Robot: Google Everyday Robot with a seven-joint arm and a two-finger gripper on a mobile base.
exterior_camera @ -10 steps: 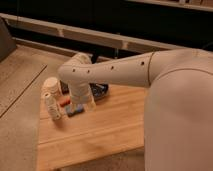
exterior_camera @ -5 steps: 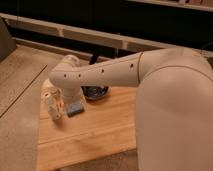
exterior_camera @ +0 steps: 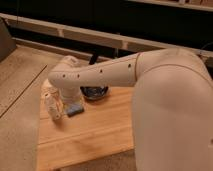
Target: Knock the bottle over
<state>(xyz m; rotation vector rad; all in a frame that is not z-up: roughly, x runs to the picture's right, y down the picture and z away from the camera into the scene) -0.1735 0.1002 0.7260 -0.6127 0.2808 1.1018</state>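
Note:
The bottle (exterior_camera: 53, 105) is small, slim and whitish with a pale label. It stands upright near the left edge of the wooden table top (exterior_camera: 95, 132). My white arm reaches in from the right. Its rounded wrist hangs just above and to the right of the bottle. The gripper (exterior_camera: 69, 98) points down under the wrist, close beside the bottle's right side, and is mostly hidden by the arm. I cannot tell whether it touches the bottle.
A blue object (exterior_camera: 75, 109) lies just right of the bottle. A dark bowl (exterior_camera: 95, 92) sits behind it under the arm. A speckled grey floor (exterior_camera: 17, 100) lies to the left, and a dark shelf wall runs along the back.
The arm has swung left, so the wrist now hangs over the bottle's right side and covers the white cup. The bottle still stands in the same place.

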